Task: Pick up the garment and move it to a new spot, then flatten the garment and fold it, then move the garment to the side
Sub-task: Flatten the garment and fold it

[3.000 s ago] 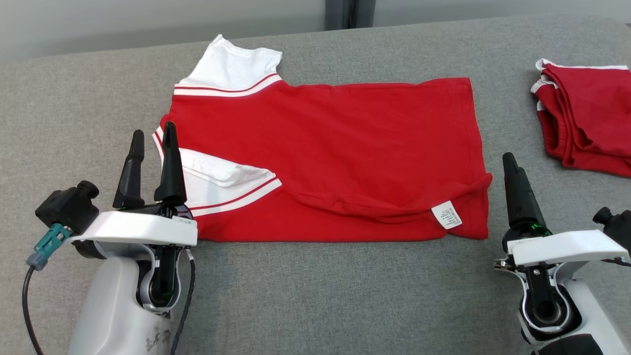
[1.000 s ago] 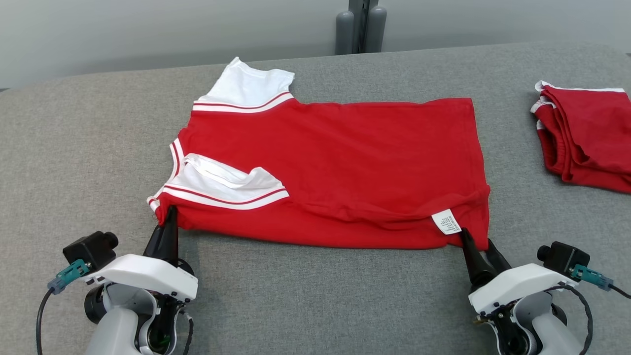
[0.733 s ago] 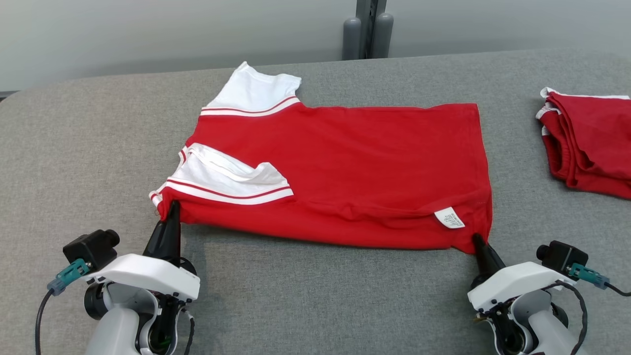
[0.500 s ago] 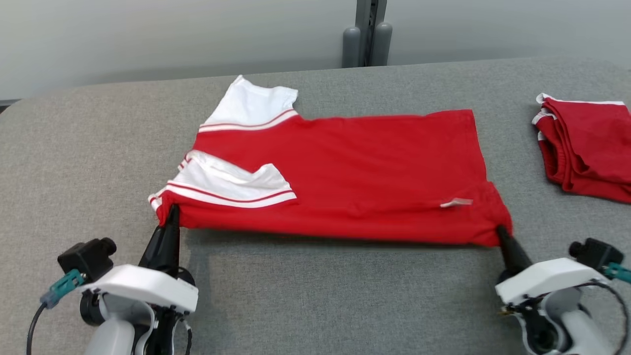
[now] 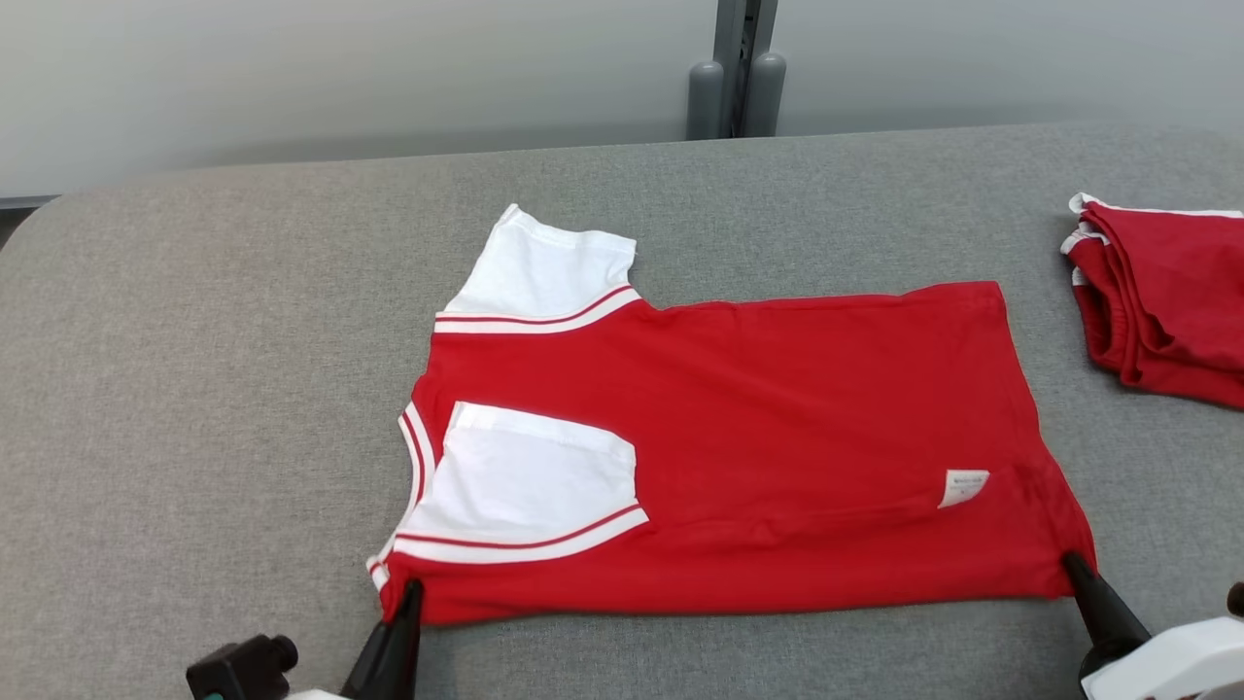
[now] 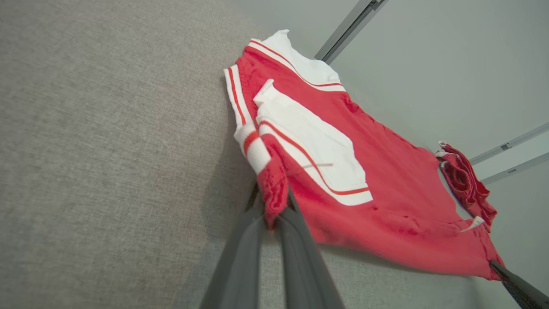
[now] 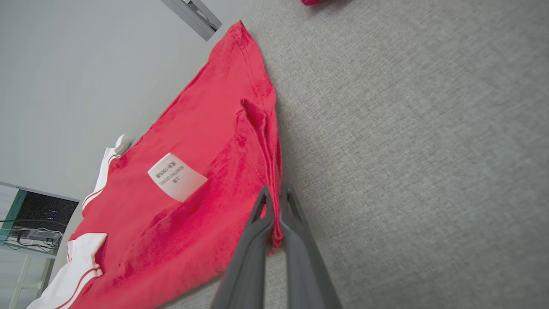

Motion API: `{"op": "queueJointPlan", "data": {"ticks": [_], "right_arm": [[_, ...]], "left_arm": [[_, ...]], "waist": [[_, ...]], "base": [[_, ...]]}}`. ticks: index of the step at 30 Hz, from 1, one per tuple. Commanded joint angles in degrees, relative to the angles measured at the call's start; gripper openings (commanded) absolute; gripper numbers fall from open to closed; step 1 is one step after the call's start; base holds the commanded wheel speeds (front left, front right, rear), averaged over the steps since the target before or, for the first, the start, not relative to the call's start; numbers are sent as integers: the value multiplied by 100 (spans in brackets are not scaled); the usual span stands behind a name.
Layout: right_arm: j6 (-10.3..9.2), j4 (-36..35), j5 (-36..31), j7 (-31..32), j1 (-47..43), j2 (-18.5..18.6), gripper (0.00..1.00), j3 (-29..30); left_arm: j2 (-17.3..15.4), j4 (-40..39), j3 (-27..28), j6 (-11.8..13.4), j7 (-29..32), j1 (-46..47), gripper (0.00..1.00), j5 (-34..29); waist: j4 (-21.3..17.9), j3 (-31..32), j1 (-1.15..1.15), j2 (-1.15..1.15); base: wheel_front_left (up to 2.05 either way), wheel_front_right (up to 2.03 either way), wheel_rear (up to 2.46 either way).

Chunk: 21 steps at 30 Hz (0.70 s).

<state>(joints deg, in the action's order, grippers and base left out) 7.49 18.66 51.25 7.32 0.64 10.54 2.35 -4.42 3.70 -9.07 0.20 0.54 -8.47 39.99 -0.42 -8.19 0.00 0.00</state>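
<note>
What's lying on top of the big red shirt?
A folded-over white sleeve and a small white label lie on the red shirt. The part of the shirt beneath the sleeve is covered, so it cannot be seen.

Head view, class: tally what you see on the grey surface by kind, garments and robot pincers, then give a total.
Garments: 2 (spread shirt, folded garment)
Pincers: 2 (left pincer, right pincer, each shut on a near corner of the spread shirt)
Total: 4
</note>
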Motion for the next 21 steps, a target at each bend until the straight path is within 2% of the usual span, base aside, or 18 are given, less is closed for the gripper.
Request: {"op": "queueJointPlan", "data": {"ticks": [1, 7, 11, 17, 18, 19, 20, 21], "right_arm": [[2, -89, -60, 25, -94, -9, 0, 83], [2, -414, -264, 134, -419, -313, 0, 265], [2, -489, -445, 186, -509, -437, 0, 412], [2, -633, -543, 218, -564, -519, 0, 613], [2, -661, -557, 207, -565, -526, 14, 641], [2, -685, -568, 216, -572, -536, 33, 660], [2, -712, -580, 235, -582, -546, 77, 674], [2, -741, -592, 240, -589, -551, 100, 698]], "left_arm": [[-4, -47, -13, 44, -2, -59, 0, 46], [47, -41, -188, 233, 45, -340, 0, 64], [16, -15, -114, 433, -9, -399, 0, -18], [-49, -109, -33, 470, 28, -423, 0, 52], [-74, -130, -26, 474, 33, -426, 0, 54], [-106, -155, -15, 470, 43, -419, 0, 47], [-126, -174, -4, 465, 58, -410, 0, 54], [-156, -203, -10, 444, 76, -400, 26, 58]], "waist": [[15, -13, 0, 0], [-34, -29, 0, 0], [-90, -44, 0, 0], [-156, -62, 0, 0], [-166, -66, 0, 0], [-172, -70, 0, 0], [-179, -76, 0, 0], [-189, -79, 0, 0]], "base": [[0, 0, 0], [0, 0, 0], [0, 0, 0], [0, 0, 0], [0, 0, 0], [0, 0, 0], [0, 0, 0], [0, 0, 0]]}}
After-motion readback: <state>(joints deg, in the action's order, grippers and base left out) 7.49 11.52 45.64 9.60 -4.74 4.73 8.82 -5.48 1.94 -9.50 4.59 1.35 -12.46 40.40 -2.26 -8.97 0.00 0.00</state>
